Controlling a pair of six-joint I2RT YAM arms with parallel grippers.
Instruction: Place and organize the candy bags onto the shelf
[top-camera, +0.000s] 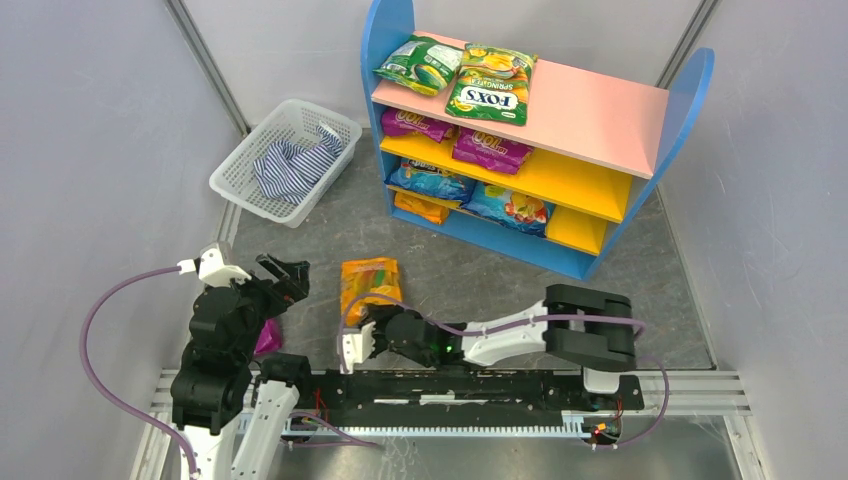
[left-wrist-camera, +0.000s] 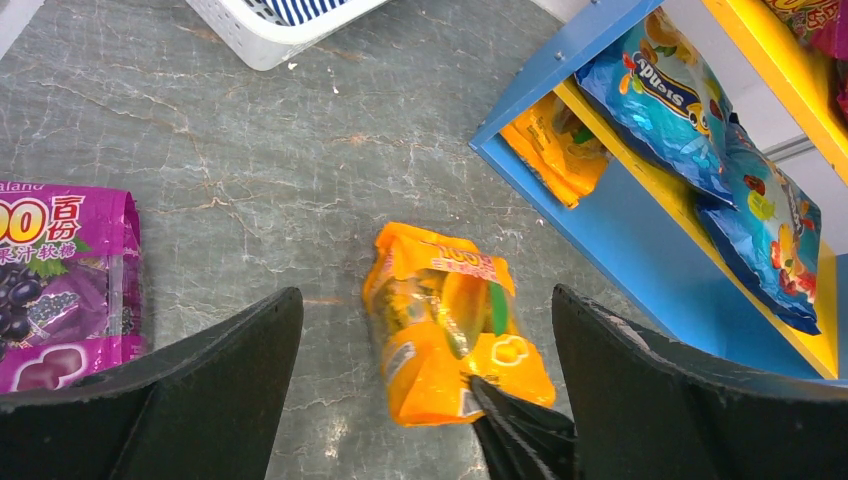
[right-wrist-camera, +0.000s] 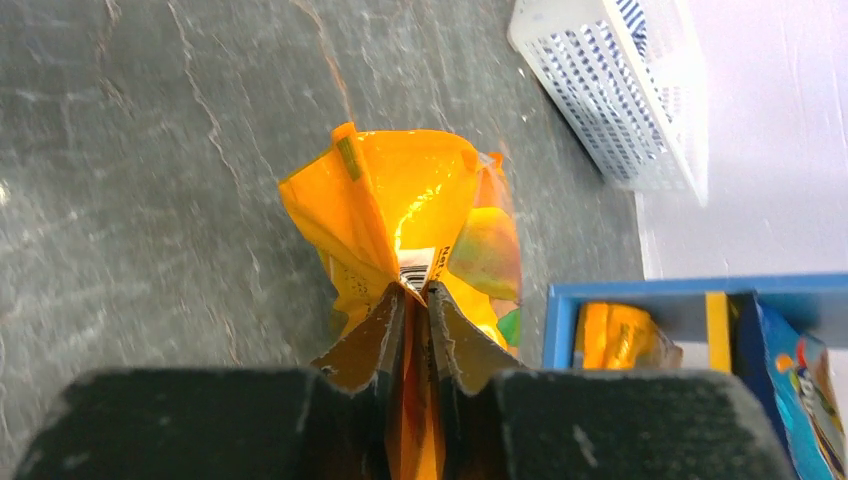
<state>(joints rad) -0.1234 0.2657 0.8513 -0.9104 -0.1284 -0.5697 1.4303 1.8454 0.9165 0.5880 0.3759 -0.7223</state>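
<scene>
Orange candy bag (right-wrist-camera: 400, 220), glossy crinkled plastic, pinched between right fingers (right-wrist-camera: 362, 345).

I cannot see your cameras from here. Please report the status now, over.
Left gripper open, empty. Right gripper shut on orange candy bag, bag lifted. Nothing between bag and shelf.

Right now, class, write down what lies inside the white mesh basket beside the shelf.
Inside the white mesh basket lies a crumpled blue-white striped cloth. It covers much of the basket's floor, so anything beneath it cannot be seen.
</scene>
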